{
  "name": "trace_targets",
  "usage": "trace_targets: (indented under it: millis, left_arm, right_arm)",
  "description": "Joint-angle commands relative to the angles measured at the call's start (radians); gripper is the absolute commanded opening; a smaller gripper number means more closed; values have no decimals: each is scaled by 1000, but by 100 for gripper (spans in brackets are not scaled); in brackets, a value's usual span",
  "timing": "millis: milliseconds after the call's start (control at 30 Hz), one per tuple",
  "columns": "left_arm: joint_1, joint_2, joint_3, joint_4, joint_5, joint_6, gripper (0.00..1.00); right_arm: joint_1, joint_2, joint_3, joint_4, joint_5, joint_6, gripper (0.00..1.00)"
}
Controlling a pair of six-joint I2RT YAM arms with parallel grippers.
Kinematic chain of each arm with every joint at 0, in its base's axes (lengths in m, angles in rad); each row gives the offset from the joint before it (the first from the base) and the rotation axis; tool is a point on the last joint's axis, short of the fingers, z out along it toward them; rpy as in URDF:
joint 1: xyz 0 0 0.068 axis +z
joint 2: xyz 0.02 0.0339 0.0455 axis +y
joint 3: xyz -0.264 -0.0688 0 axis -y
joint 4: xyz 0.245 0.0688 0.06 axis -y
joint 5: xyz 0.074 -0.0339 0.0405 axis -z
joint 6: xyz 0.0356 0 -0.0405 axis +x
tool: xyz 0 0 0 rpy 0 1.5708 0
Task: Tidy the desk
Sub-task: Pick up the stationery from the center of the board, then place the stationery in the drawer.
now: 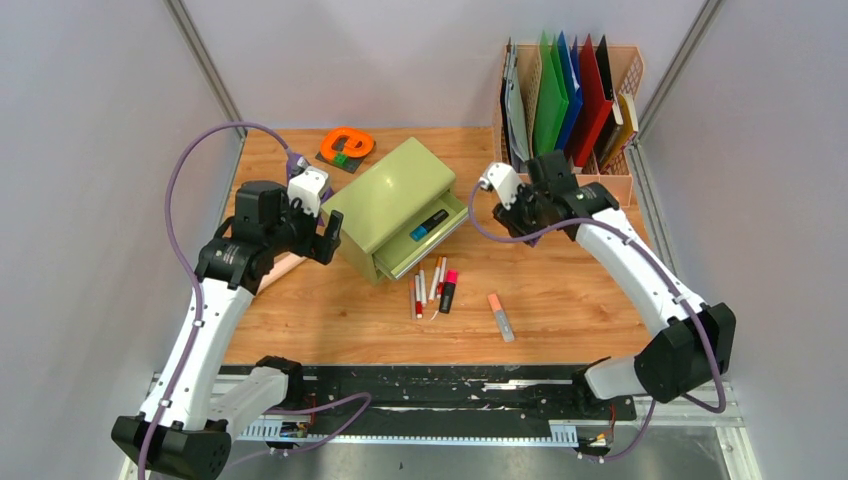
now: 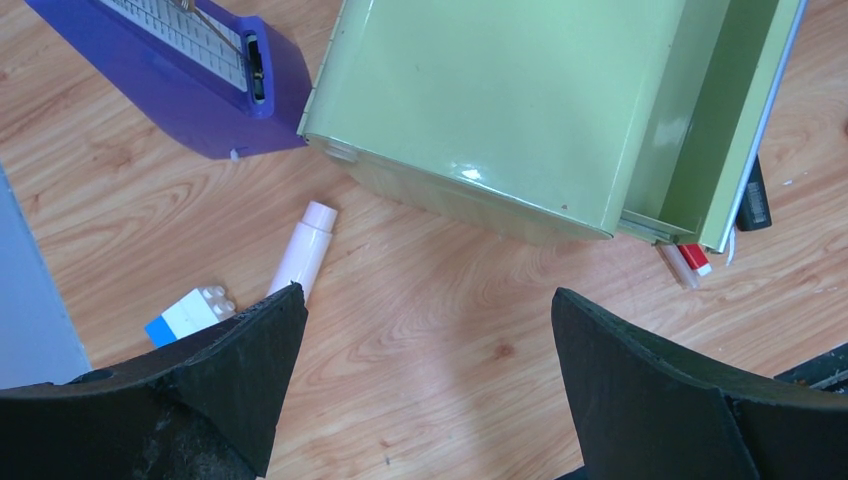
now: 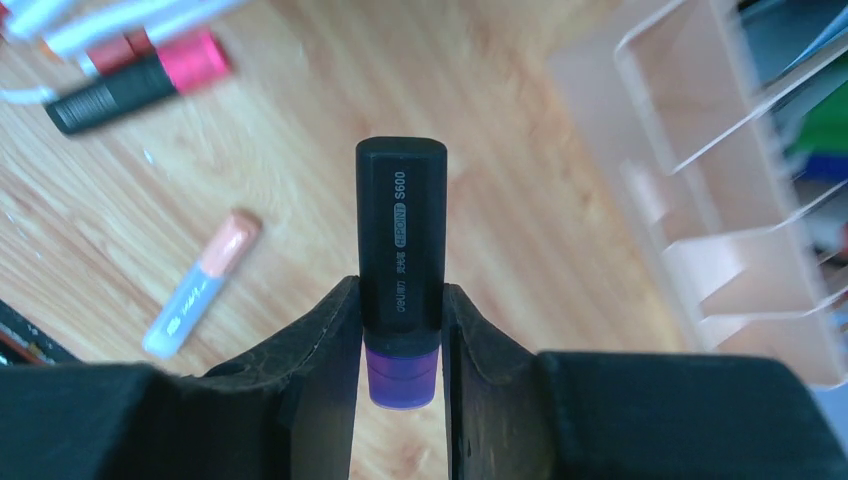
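Wood-grain tabletop [image 1: 580, 290], green drawer chest [image 1: 395, 195], drawer out. Right hand [image 3: 400, 290] clamped on a black, purple-ended highlighter [image 3: 400, 220]; left hand [image 2: 428, 292] spread wide beside the chest.

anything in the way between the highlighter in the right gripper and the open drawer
Nothing visible. The right gripper holds the black highlighter beside the open drawer of the green chest, with only bare desk between them. A blue marker already lies in the drawer.
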Motion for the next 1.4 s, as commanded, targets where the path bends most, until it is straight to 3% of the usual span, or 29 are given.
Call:
trace_targets:
  millis: [0,200,433,867,1367]
  left_arm:
    - [8,-16,-2,42,12,19,100]
    - [8,-8,-1,41,-10,21,100]
    - [8,-19,-9,46,-35,29,100]
    - [8,11,7,44,-36,24,100]
    - [8,-18,-11,53,-21,23,100]
  right_arm:
    - [28,58,208,-77,-130,-81,0]
    - [117,194,414,-58,-145,-217,1]
    - [218,346,509,-42,-79,-333,1]
    - [299,404,443,7,-20,-452,1]
    - [392,415,371,74,170,-628,3]
